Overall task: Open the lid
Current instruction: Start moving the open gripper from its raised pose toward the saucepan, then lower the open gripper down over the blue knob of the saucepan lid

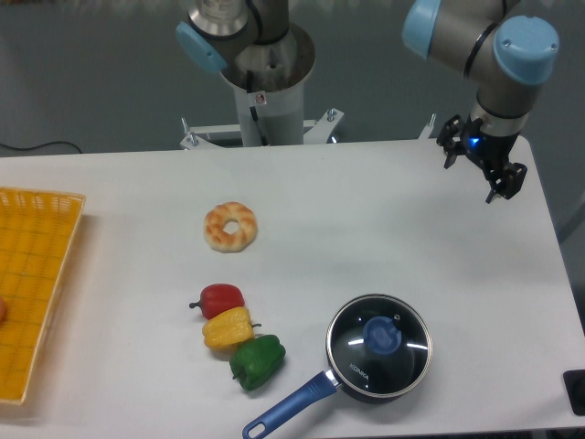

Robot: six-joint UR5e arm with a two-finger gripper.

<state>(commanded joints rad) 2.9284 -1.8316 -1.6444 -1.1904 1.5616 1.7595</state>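
Note:
The lid [403,351] is round dark glass with a metal rim and a blue central knob [382,337]. It sits closed on a small saucepan [352,386] near the table's front right, and the pan's long blue handle [288,406] points to the front left. My gripper [478,170] hangs above the table's back right corner, well behind the pan and apart from it. Its fingers are spread and hold nothing.
A bagel [230,226] lies mid-table. A red pepper [219,299], a yellow pepper [228,327] and a green pepper [257,360] lie in a row left of the pan. A yellow basket [41,240] stands at the left edge. The arm's base [265,91] is at the back.

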